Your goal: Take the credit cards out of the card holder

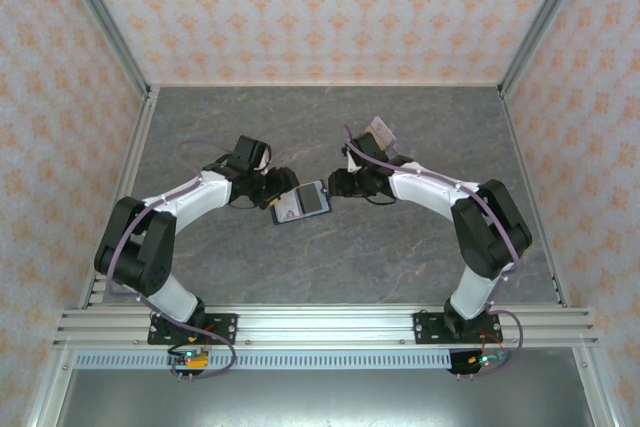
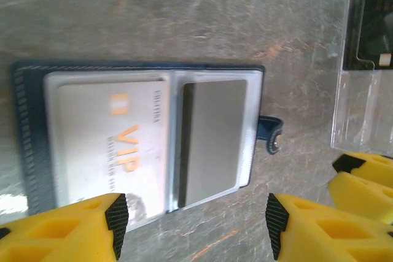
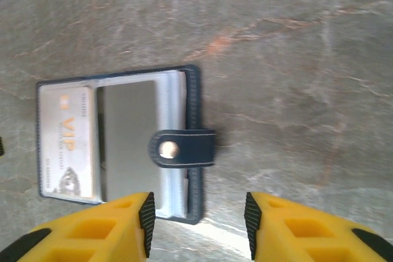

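The card holder (image 1: pixel 302 201) lies open and flat on the table between my two grippers, its navy rim (image 2: pixel 24 133) framing grey-blue pockets. A pale card with orange VIP lettering (image 2: pixel 110 145) sits in one pocket, and a plain grey panel (image 2: pixel 212 142) fills the other. The tab clasp (image 3: pixel 184 148) is folded over the holder's edge. My left gripper (image 2: pixel 196 225) stands open at the holder's near edge, one fingertip (image 2: pixel 116 220) over the VIP card's corner. My right gripper (image 3: pixel 199 225) is open at the clasp-side corner, gripping nothing.
A see-through sleeve with a black card (image 2: pixel 362 90) in it lies on the table behind the right gripper, also seen as a pale patch (image 1: pixel 383 132). The right gripper's yellow fingers (image 2: pixel 365 179) show at the side of the left wrist view. Patterned walls enclose the grey marbled table (image 1: pixel 320 277).
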{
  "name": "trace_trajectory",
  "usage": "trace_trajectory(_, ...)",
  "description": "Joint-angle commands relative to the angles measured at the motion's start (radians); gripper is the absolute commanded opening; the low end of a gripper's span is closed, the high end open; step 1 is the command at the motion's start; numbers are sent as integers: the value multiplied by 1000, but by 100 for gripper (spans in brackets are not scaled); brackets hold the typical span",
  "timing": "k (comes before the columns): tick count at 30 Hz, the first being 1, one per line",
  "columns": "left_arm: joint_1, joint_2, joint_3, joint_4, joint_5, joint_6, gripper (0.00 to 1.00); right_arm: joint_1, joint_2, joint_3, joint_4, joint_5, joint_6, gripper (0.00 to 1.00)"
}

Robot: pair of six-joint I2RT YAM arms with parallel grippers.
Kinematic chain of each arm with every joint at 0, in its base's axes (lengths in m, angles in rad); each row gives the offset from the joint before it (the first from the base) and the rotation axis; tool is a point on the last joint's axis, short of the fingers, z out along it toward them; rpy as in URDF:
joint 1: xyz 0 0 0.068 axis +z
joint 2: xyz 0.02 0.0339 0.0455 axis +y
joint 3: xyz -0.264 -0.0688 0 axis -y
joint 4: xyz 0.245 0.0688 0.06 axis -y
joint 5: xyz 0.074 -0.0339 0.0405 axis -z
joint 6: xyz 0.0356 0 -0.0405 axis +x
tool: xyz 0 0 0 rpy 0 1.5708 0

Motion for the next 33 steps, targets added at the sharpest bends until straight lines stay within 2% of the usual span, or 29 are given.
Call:
trace_trajectory(1,2,-41,-42,45,-38,-50,62,51,41,73,-16,15,-21,42)
trace_trajectory(5,3,-48,-51,50,-30,-47,56,87,96,109,-33,-3,-45,41)
trace_trajectory(17,-10,42,-41,141,32,-90,45,92,169,133,-71,-65,-54,34)
trace_trajectory(33,-44,124,-27,188,63,-90,31,92,235,176,-133,-29,-50,31)
